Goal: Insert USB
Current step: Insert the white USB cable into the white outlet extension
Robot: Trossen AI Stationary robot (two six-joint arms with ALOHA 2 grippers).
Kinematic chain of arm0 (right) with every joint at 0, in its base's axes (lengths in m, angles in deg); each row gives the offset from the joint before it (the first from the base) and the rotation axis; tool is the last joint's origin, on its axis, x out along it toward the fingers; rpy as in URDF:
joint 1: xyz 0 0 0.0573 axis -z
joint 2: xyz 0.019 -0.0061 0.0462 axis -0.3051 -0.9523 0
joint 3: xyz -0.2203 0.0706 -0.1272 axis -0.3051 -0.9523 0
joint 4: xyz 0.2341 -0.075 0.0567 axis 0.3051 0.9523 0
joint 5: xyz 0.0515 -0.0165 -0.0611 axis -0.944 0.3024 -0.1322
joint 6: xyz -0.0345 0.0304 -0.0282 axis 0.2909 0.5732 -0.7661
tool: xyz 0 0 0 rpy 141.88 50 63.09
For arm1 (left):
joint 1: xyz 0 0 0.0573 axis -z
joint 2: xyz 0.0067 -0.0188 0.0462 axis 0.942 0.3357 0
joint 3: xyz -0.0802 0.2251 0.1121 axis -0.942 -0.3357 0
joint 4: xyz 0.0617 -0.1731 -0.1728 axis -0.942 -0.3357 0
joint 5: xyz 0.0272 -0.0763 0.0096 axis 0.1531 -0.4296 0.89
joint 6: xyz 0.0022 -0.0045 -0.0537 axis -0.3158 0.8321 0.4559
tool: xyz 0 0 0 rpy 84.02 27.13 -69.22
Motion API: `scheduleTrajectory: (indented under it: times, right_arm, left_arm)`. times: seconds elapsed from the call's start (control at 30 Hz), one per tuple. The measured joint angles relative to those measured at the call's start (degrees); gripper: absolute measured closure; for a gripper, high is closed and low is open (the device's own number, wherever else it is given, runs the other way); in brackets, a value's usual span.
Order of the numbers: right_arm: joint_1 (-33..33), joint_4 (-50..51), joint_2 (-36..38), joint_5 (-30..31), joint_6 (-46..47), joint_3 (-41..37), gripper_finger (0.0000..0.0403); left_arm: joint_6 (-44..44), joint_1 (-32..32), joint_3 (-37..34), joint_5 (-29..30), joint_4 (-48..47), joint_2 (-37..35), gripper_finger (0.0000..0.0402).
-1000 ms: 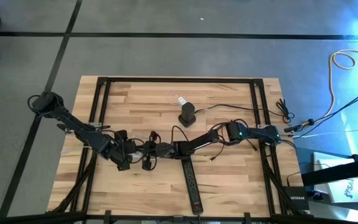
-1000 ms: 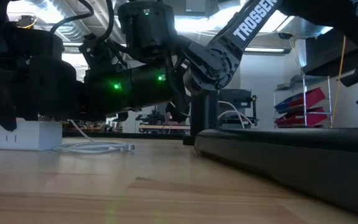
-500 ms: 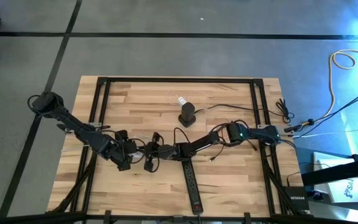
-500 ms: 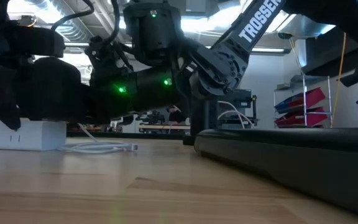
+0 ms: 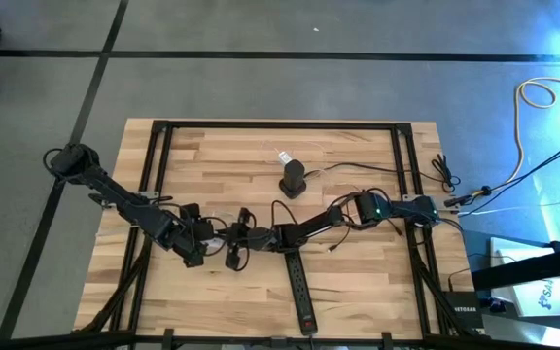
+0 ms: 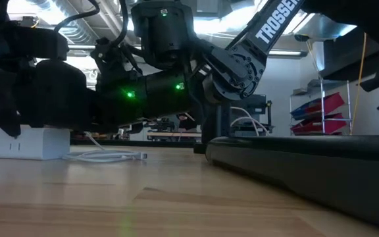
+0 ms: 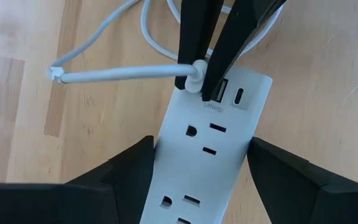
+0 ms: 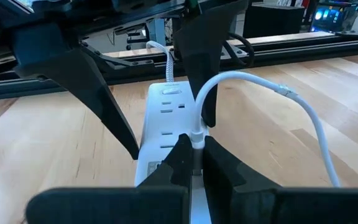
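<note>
A white power strip (image 7: 207, 149) lies flat on the wooden table, with a USB port (image 7: 222, 91) and a smaller port (image 7: 238, 96) near one end. My left gripper (image 7: 201, 142) straddles the strip's width. My right gripper (image 8: 193, 146) is shut on the white USB plug (image 7: 196, 73) of a white cable (image 7: 117, 74). It holds the plug at the strip's port end, just beside the USB port. Whether the plug's tip touches the strip is hidden by the fingers. From above, both grippers (image 5: 194, 251) (image 5: 233, 241) meet left of the table's centre. My left gripper has one finger (image 7: 143, 163) on each long side (image 7: 161, 155) of the power strip, coming slanting down from above, across the strip. The strip lies flat on the table. My right gripper pinches the USB plug (image 8: 196, 135) between its two fingertips, reaching nearly level from the table's right side. The plug points down at the strip, and the cable arcs away slack behind it.
A black power strip (image 5: 301, 287) lies near the table's front centre, close under my right arm. A black block (image 5: 293, 178) with a white piece stands toward the far centre. The cable's free end (image 7: 55, 73) rests on the wood. Black frame rails (image 5: 158, 146) edge the table.
</note>
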Motion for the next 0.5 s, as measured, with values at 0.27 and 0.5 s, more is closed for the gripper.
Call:
scheduleTrajectory:
  times: [0.27,0.5]
  right_arm:
    - [-0.15,13.12,0.07,0.91,0.02,6.57,0.0402]
    - [-0.2,15.01,0.24,1.49,1.13,6.71,0.0402]
  left_arm:
    - [-0.26,0.0,0.0,-0.88,-0.05,-0.04,0.0165]
    - [-0.24,-0.02,0.0,-0.72,0.06,-0.03,0.0165]
